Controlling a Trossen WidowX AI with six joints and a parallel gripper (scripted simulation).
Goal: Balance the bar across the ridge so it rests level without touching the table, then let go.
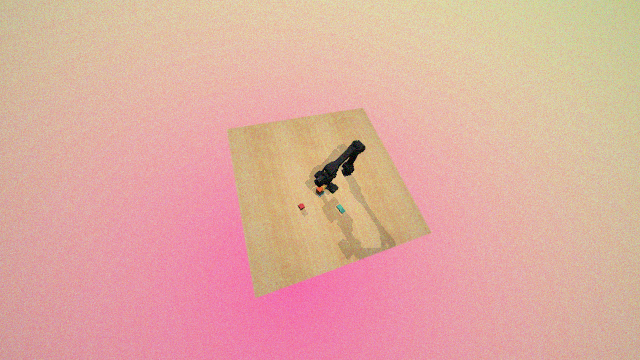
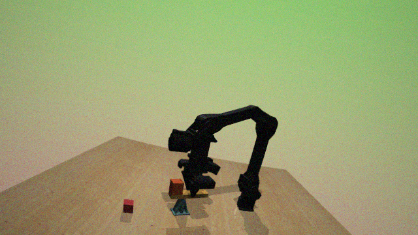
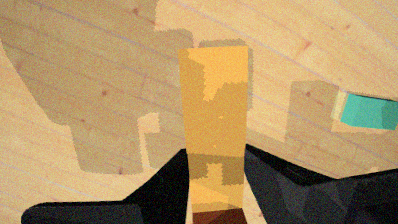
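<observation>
My gripper [image 2: 195, 192] is shut on a yellow bar [image 2: 195, 196] and holds it roughly level above the table. An orange block [image 2: 176, 187] sits on the bar's one end. In the wrist view the bar [image 3: 215, 125] runs straight away from me between my two dark fingers, with the block's brown edge [image 3: 216, 218] at the bottom. The teal ridge [image 2: 180, 207] stands on the table, apart from the bar; in the wrist view the ridge [image 3: 369, 112] lies off to the right. From the high camera the gripper [image 1: 324, 188] and the ridge [image 1: 340, 208] look small.
A small red cube [image 2: 128, 205] sits on the wooden table left of the ridge; it also shows in the high view [image 1: 301, 206]. The arm's base [image 2: 249, 196] stands to the right of the bar. The table edges lie well away.
</observation>
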